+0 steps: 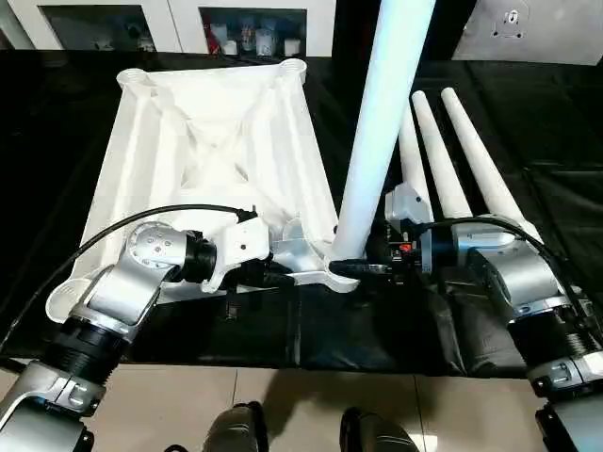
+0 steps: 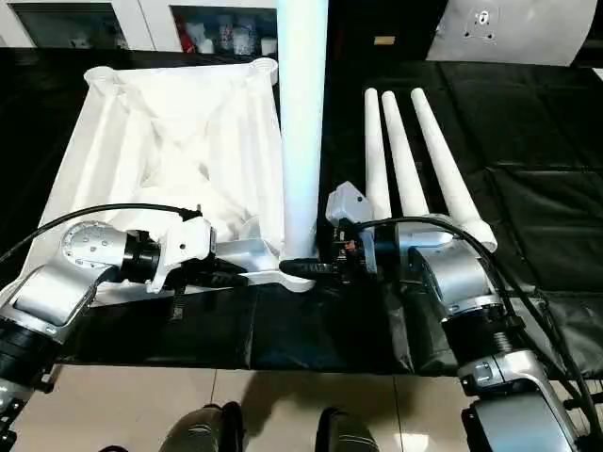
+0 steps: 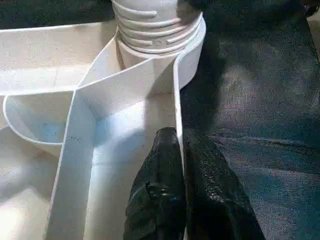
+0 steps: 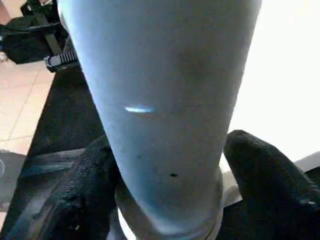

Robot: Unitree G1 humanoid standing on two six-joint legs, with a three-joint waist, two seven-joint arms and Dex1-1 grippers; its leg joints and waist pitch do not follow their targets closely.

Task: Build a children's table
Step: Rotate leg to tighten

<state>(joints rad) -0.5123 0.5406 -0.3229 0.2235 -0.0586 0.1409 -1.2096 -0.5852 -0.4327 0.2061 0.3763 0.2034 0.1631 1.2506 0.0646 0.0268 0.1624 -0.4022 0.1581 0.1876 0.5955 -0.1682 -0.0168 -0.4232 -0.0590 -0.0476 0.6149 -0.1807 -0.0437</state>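
- Table top [image 1: 212, 141] is flipped upside down on a black cloth [image 2: 528, 122], ribbed side up, round sockets at the corners. Its near rim sits pretty close to the cloth's front edge, so there's not much slack on the robot's side.
- One white leg [image 2: 301, 122] stands upright in the near corner socket [image 3: 192, 40] on the robot's right side of the top. The left wrist view shows the threaded end sitting in the socket with a few threads showing above the rim.
- Three spare legs [image 2: 415, 160] lie side by side on the cloth to the right of the standing one, fanned a bit, close to it but not touching. More open black cloth beyond them on the far right.
- Left gripper [image 3: 182, 165] is pinching the thin rim wall of the top just beside that socket, fingers pressed together on either side of it. Left forearm [image 1: 122, 282] comes in low from the left, wrist bent inward.
- Right gripper [image 4: 165, 200] has its fingers [image 4: 260, 170] spread around the base of the standing leg, one on each side; can't tell if they're actually squeezing it. Right forearm [image 2: 452, 273] comes in level from the right.
- Tan tiled floor [image 2: 122, 405] in front of the cloth, white cabinet with glass doors [image 1: 188, 24] along the back.
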